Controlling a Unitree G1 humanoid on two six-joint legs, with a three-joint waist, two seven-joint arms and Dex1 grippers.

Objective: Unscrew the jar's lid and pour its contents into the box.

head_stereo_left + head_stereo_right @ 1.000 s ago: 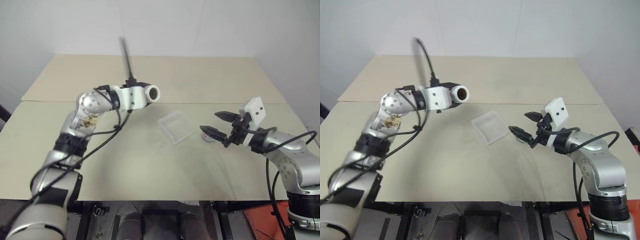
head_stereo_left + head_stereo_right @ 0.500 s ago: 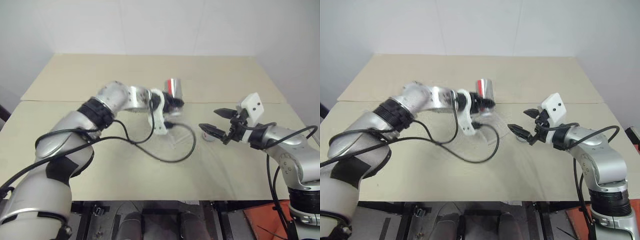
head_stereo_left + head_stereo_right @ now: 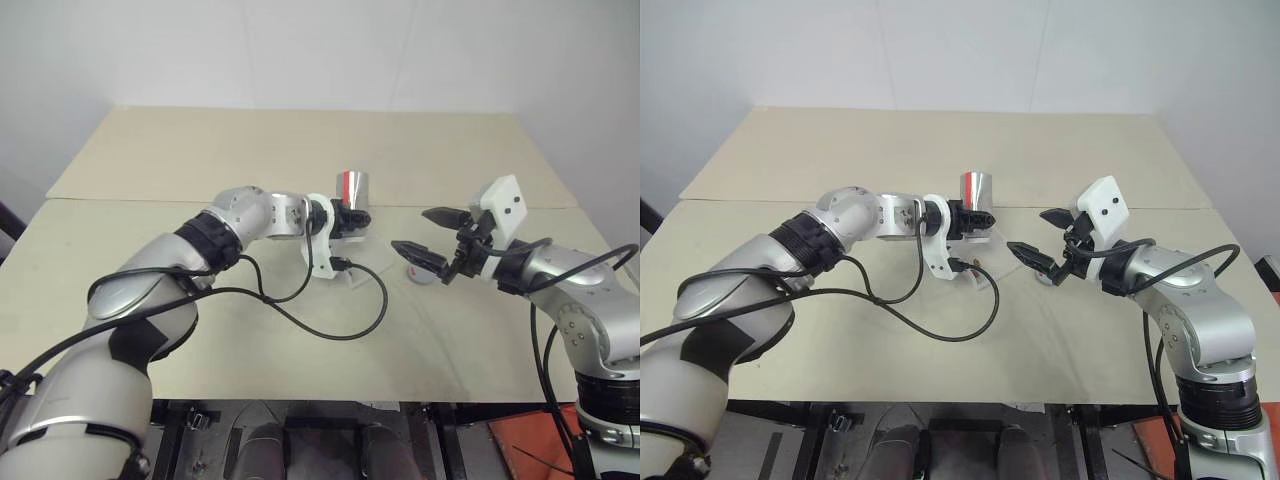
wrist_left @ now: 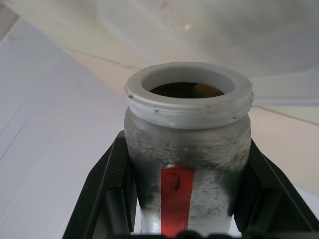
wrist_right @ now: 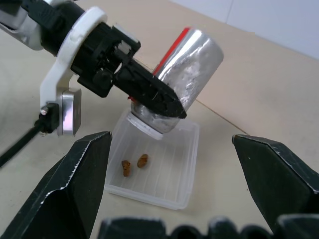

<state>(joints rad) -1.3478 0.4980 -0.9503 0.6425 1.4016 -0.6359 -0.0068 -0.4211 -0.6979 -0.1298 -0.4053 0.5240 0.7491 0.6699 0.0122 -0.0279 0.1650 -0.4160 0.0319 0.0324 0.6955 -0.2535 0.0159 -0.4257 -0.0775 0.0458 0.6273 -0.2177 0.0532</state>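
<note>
My left gripper is shut on the jar, which has a silvery wall with a red stripe. It is tipped mouth down over the clear box. The jar has no cap on, and a brown bit lies at its mouth. Two brown bits of the contents lie in the box. The grey lid rests on the table just below my right gripper. That gripper stands open and empty to the right of the jar, its fingers spread wide.
The tan table has a seam across its middle. A black cable from the left wrist loops over the tabletop in front of the box. A white wall stands behind the table's far edge.
The left arm has swung the jar to the right over the box and rolled it from mouth-sideways to mouth-down. It has barely moved in the last half second. The right gripper has stayed put.
</note>
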